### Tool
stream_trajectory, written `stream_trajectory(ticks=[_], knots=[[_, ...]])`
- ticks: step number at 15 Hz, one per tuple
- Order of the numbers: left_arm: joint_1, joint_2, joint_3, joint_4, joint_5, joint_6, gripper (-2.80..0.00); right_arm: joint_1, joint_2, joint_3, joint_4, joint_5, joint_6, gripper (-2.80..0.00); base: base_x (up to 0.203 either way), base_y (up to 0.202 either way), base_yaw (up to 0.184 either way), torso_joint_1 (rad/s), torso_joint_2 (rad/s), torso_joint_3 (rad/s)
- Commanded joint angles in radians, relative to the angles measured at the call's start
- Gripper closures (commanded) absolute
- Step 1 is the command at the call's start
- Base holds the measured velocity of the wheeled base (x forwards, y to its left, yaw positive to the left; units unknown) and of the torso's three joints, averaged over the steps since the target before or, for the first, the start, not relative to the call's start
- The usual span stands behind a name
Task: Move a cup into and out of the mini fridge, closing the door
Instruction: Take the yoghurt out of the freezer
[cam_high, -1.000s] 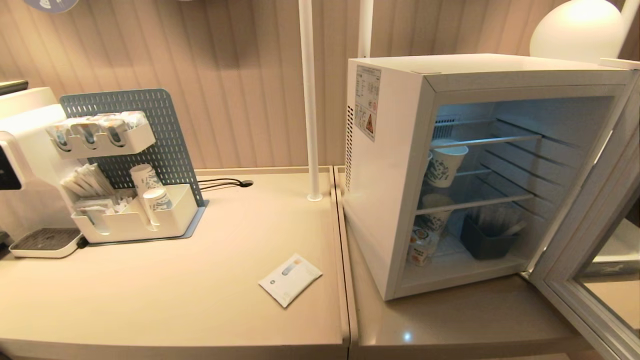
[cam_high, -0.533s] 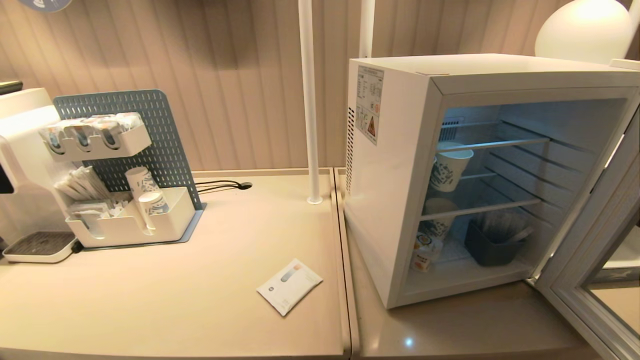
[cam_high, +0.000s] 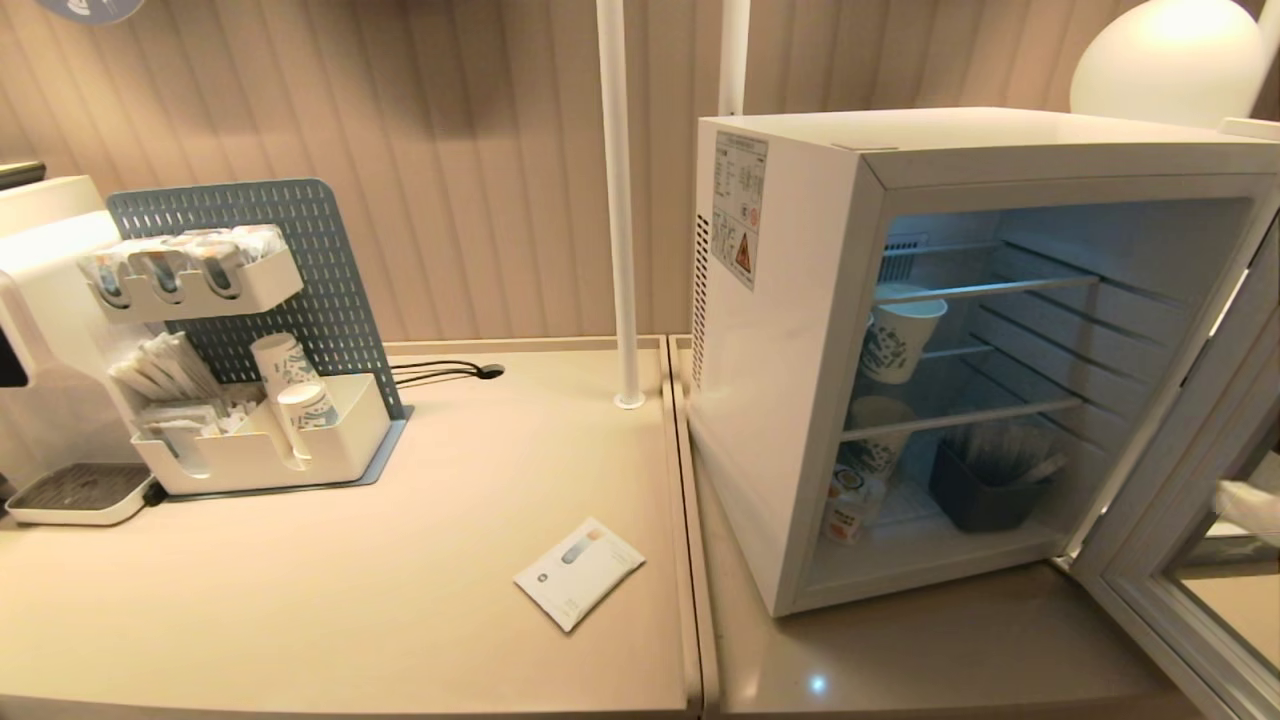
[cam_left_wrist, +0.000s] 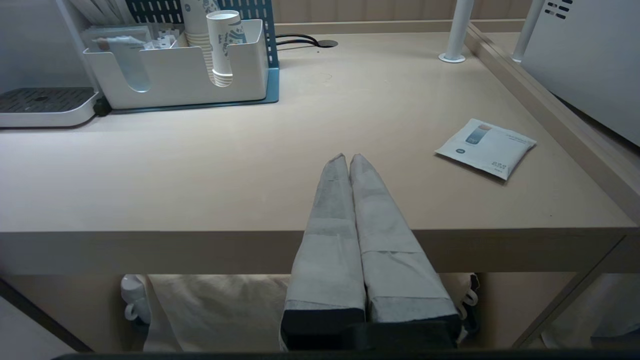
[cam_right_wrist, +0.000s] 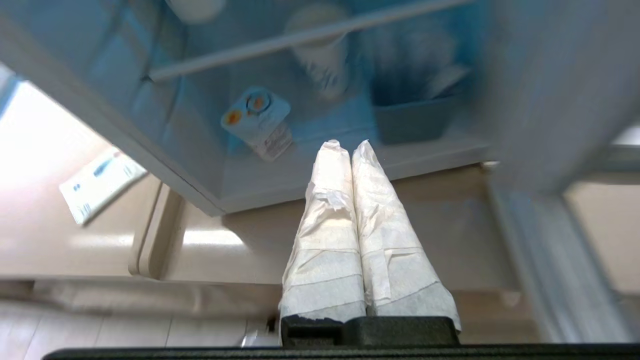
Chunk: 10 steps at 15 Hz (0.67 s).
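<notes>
A: What sits on the left desk (cam_high: 350, 600)?

B: A white packet (cam_high: 579, 572) lies flat near its right edge. At the back left, a white organiser tray (cam_high: 265, 455) with paper cups stands on a blue base, and a drip tray (cam_high: 75, 492) sits beside it. A white pole (cam_high: 620, 200) rises from the back right corner, with a cable (cam_high: 440, 370) running to a hole close by.

A: And the right desk (cam_high: 950, 650)?

B: It butts against the left one. The mini fridge (cam_high: 790, 330) stands on it, the door (cam_high: 1180, 540) swung open to the right.

A: Inside?

B: The cup (cam_high: 845, 505) stands on the fridge floor at the left, beside a dark bin (cam_high: 980, 495). A clear shelf carries paper cups (cam_high: 895, 335).
</notes>
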Motion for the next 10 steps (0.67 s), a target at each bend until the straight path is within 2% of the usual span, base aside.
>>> stream_trajectory(ticks=[1, 3, 5, 8, 9, 10], knots=[[0.0, 0.0, 0.001, 0.001, 0.002, -0.02, 0.0, 0.077, 0.477, -0.022, -0.178, 0.007, 0.007, 0.0, 0.0, 0.0, 0.0, 0.0, 0.0, 0.0], [0.0, 0.0, 0.002, 0.001, 0.002, -0.024, 0.0, 0.142, 0.717, -0.047, -0.345, 0.012, -0.005, 0.0, 0.0, 0.0, 0.0, 0.0, 0.0, 0.0], [0.0, 0.0, 0.002, 0.001, 0.002, -0.024, 0.0, 0.195, 0.939, -0.059, -0.585, 0.006, -0.044, 0.0, 0.0, 0.0, 0.0, 0.0, 0.0, 0.0], [0.0, 0.0, 0.0, 0.001, 0.002, -0.024, 0.0, 0.255, 1.18, -0.064, -0.932, -0.121, -0.086, 0.0, 0.0, 0.0, 0.0, 0.0, 0.0, 0.0], [0.0, 0.0, 0.002, 0.001, 0.002, -0.024, 0.0, 0.268, 1.213, -0.065, -1.015, -0.163, -0.094, 0.0, 0.0, 0.0, 0.0, 0.0, 0.0, 0.0], [0.0, 0.0, 0.0, 0.001, 0.002, -0.024, 0.0, 0.274, 1.213, -0.059, -1.029, -0.182, -0.096, 0.0, 0.0, 0.0, 0.0, 0.0, 0.0, 0.0]])
